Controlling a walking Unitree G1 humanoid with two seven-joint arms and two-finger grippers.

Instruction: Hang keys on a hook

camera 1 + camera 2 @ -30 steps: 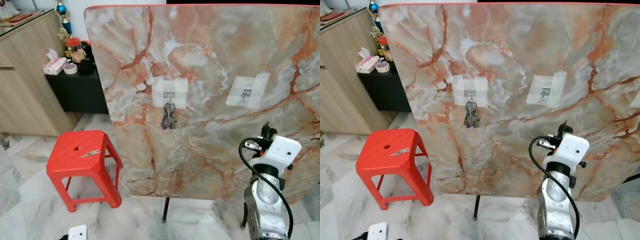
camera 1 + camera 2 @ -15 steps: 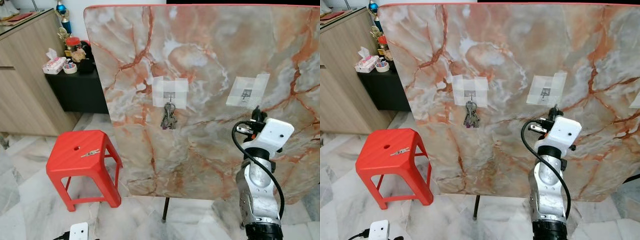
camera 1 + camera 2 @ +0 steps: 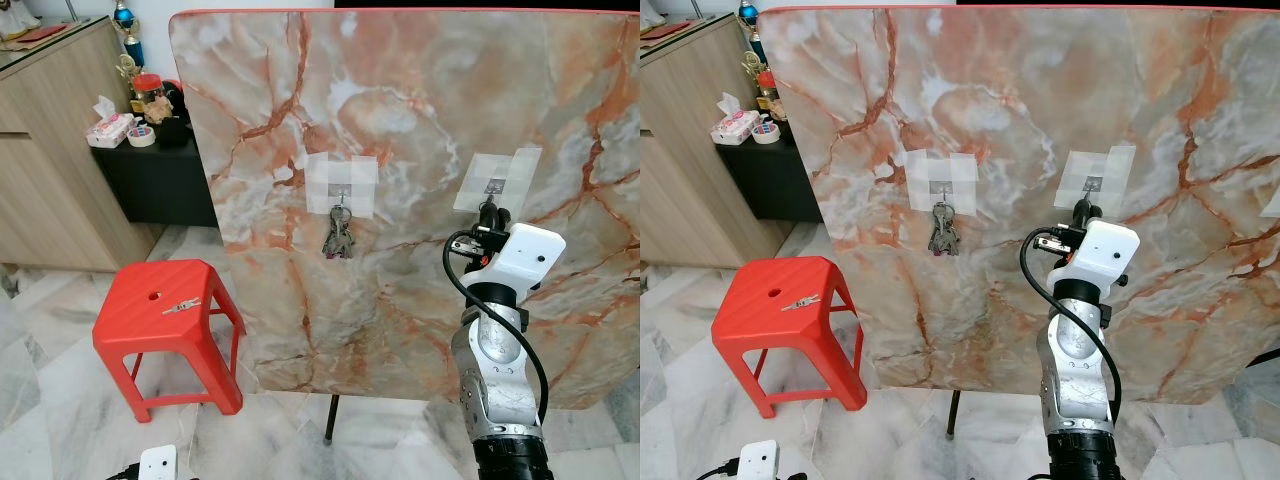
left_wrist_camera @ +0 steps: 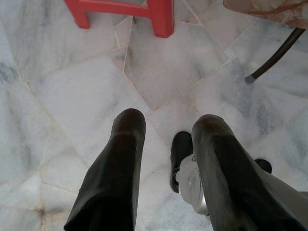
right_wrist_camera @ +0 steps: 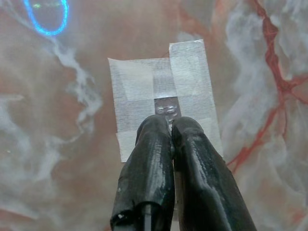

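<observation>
The keys [image 3: 338, 238] hang in a small bunch from the left hook [image 3: 340, 192], which is taped to the upright marble board [image 3: 420, 90] a little left of its middle; by the look of it the hanging is already done there. At 3 o'clock from the bunch sits a second hook [image 5: 167, 107] on its own cross of tape [image 5: 139, 82]. The right gripper [image 5: 171, 126] is raised to it, its two black fingers pressed together with their tips just under the metal of that hook. Nothing can be seen between them, and I cannot tell whether a thin ring is pinched there. The main risk I judge is here: a push or drag from the closed tips could peel the tape or knock the hook askew. If anything is held, it could slip past the small hook and fall to the floor. A sideways swing of the arm toward 9 o'clock could also brush the hanging bunch off its hook. At 8 o'clock from the keys stands a red stool [image 3: 150, 310] with a small metal item [image 3: 181, 306] on its seat, too small to identify. The left gripper [image 4: 166, 127] hangs idle over the marble floor [image 4: 57, 96], fingers apart and empty.
</observation>
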